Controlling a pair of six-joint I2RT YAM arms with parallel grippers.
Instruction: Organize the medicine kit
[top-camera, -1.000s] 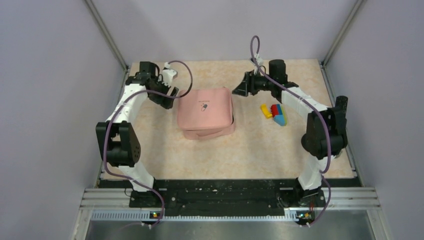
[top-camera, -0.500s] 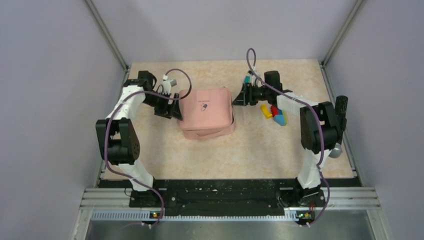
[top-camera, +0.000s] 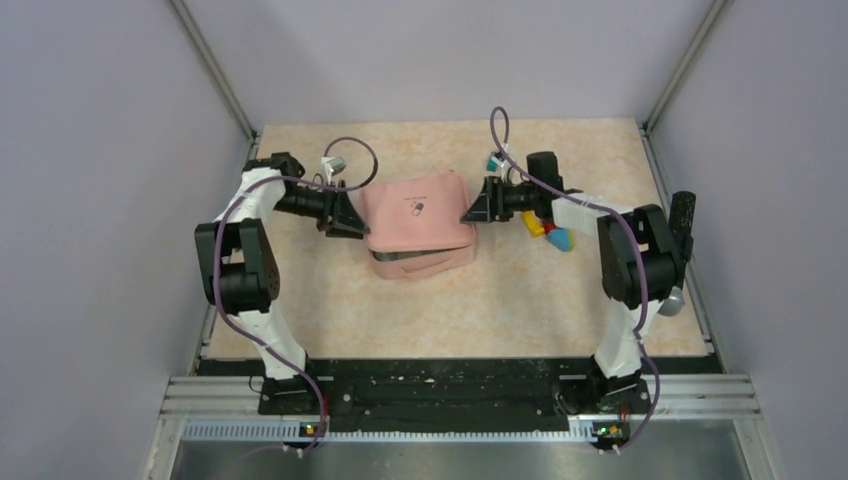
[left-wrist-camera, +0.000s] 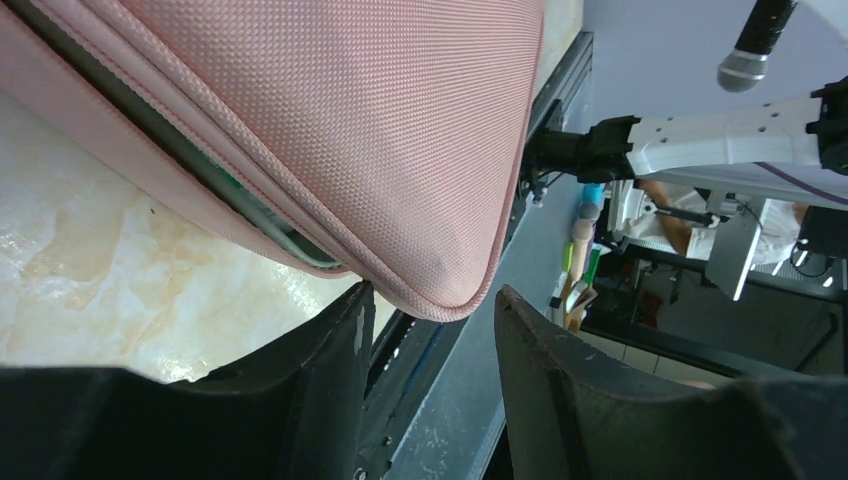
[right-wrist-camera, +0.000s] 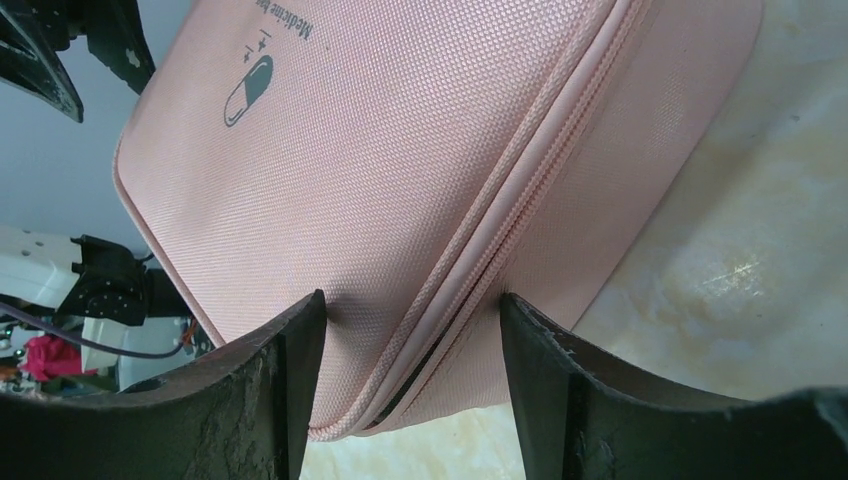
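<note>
Fingers of left gripper (left-wrist-camera: 430, 296) straddle a corner of the medicine kit (top-camera: 415, 214) lid; we can't tell if they clamp it. Right gripper (right-wrist-camera: 410, 300) pinches the kit's opposite edge across the zipper. Kit sits mid-table (top-camera: 480, 300), lid tilted up, contents hidden. Coloured blocks (top-camera: 557, 238) are half hidden behind the right arm. We read a pill logo (right-wrist-camera: 248, 90) and "Medicine" (right-wrist-camera: 290, 18), the rest cut off.

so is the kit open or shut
partly open: the kit has its lid raised off the base, a dark gap along the near edge, lining showing between
</note>
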